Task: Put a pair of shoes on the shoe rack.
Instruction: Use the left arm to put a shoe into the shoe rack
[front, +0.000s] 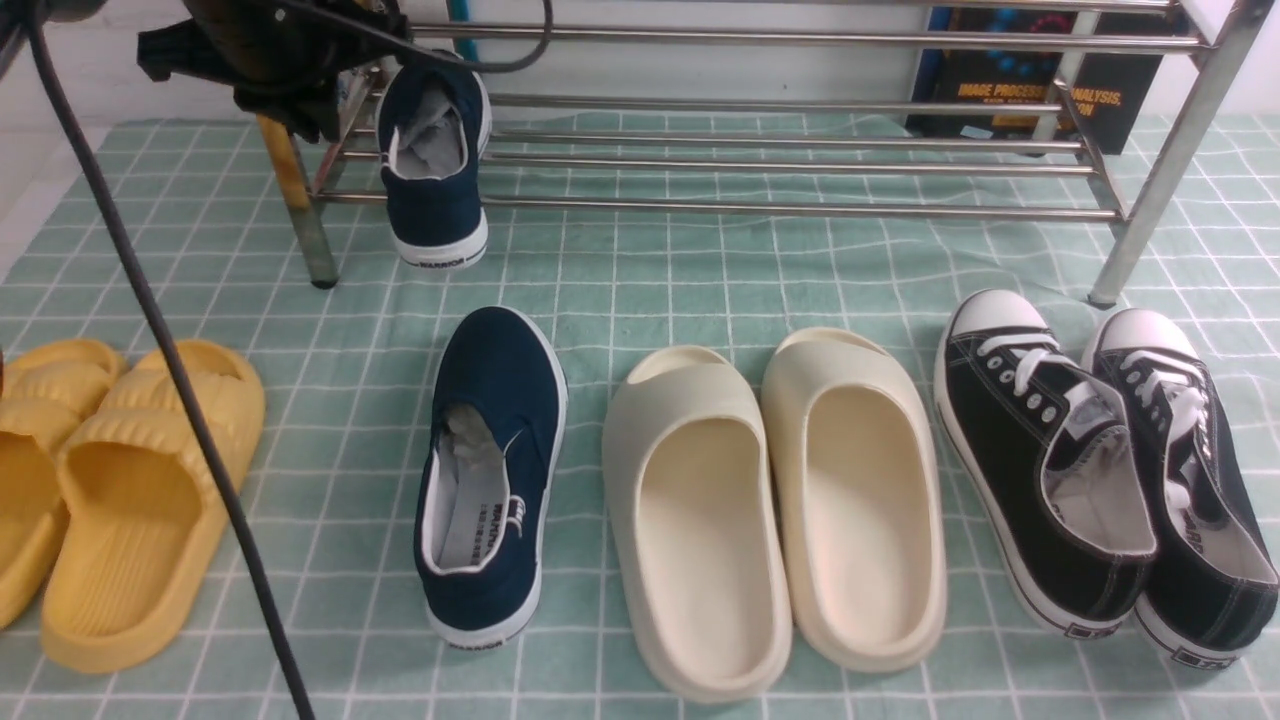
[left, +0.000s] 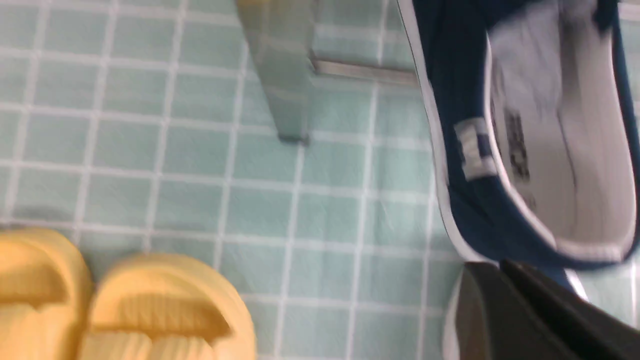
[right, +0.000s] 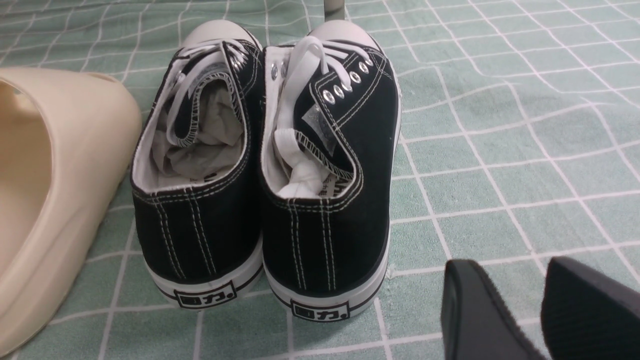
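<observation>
1. The raised navy shoe (front: 433, 190) is at the left end of the shoe rack (front: 760, 207). It is steeply tilted, with its toe up among the lower bars and its white-soled heel hanging down in front of the front bar.
2. The left arm (front: 265, 45) is a dark mass just beside that shoe, at the rack's upper left corner, above the yellow-stained leg (front: 285, 170).
3. The left wrist view is blurred. The left end effector (left: 500, 290) shows only as dark fingers close under the shoe's heel collar. They are nearly closed, but I cannot tell whether they grip the shoe.
4. The second navy shoe (front: 495, 450) lies flat on the green checked surface (front: 700, 275) in front of the rack. Its toe points toward the rack and grey paper shows in its opening.
5. That shoe sits between the yellow slides (front: 110, 480) and the cream slides (front: 770, 500), apart from both pairs.
6. The right end effector (right: 515, 280) has its two dark fingers parted, with bare cloth between them and nothing held. It is near the heels of the black lace-up sneakers (right: 260, 200), off to one side.
7. The black sneakers stand side by side, touching, near the rack's right leg.
8. A black cable (front: 170, 340) crosses in front of the yellow slides.
</observation>
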